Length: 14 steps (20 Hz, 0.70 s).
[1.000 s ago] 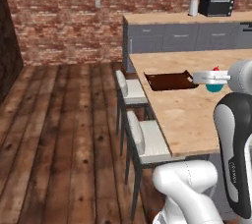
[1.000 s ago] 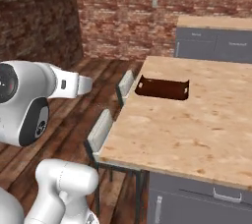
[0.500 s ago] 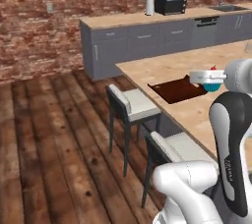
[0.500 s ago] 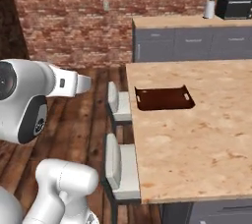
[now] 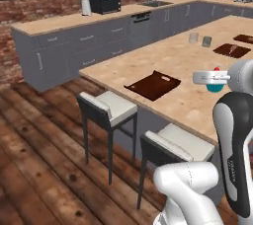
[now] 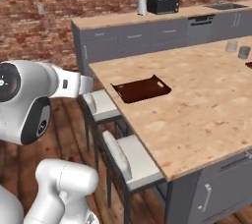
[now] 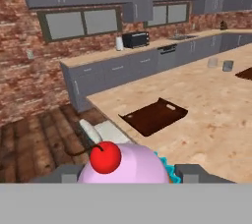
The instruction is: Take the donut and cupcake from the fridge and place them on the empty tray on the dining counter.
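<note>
Long beige speckled wood-tone dining counter [image 5: 188, 66] ahead. Flat dark brown slot-handled tray [image 5: 152, 85] lain empty near corner. Teal-wrapped pink-frosted cupcake [image 7: 129, 165] clamped between jaws of gripper [image 7: 129, 174], carried above counter, tray not reached. Risk: cupcake tipped or dropped off tray if released early.

Background: a black microwave [image 5: 105, 3] stands on the far grey cabinet run [image 5: 74, 51] beside a white paper-towel roll [image 5: 86, 7], before a brick wall [image 6: 29, 26]. Two white-cushioned stools [image 5: 106, 110] stand on the dark plank floor [image 5: 34, 169]; two grey cups [image 5: 200, 40] (side by side) sit farther off.
</note>
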{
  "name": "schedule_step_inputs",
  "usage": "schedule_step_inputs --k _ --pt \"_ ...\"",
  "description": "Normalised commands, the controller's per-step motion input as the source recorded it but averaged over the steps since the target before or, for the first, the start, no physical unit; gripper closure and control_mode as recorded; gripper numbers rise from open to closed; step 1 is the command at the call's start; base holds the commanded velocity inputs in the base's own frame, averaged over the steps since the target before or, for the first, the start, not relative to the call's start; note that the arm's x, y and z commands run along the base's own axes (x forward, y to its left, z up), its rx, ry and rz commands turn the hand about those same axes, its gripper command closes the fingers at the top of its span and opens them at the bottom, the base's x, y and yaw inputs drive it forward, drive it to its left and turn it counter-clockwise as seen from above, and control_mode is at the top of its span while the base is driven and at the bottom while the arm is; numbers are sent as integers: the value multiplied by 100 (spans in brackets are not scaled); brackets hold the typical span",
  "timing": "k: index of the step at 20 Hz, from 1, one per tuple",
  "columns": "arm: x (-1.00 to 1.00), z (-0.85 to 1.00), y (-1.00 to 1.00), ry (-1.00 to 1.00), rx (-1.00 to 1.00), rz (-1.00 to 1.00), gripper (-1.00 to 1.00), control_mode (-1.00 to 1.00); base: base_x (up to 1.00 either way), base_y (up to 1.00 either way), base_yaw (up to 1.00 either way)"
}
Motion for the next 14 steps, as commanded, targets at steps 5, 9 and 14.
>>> schedule_step_inputs --k 5,9,14 --pt "0 0 0 0 0 0 100 100 3 100 -31" --pt "0 0 0 0 0 0 100 100 100 100 -40" --pt "0 0 0 0 0 0 100 100 100 100 -43"
